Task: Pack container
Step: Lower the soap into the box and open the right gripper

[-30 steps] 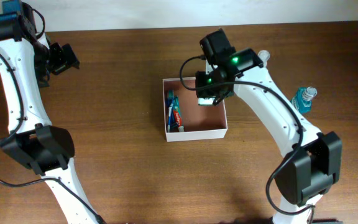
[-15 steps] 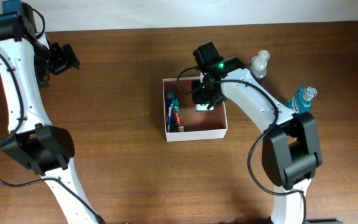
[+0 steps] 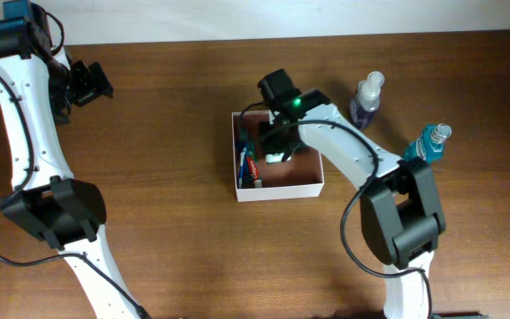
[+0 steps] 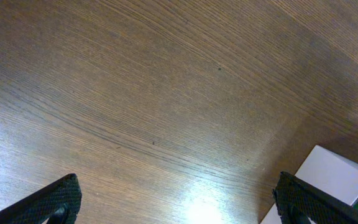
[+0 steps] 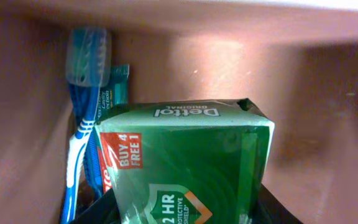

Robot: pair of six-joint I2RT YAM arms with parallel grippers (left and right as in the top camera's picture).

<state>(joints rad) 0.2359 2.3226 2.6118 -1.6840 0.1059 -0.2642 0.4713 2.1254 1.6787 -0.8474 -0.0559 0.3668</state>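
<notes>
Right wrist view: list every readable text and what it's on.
"Dettol ORIGINAL": top flap of the green Dettol box, upside down.
"BUY 4 FREE 1": red patch on the same box.
"2 HR": shield on its front, cut off below.
Teal pack behind it: print too blurred to read.

"Dettol ORIGINAL", "BUY 4 FREE 1", "2 HR" on green box

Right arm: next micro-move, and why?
Probably ease down and open the jaws: the right gripper holds the green soap box inside the container, beside the toothbrush; I can't tell whether it rests on the floor.
</notes>
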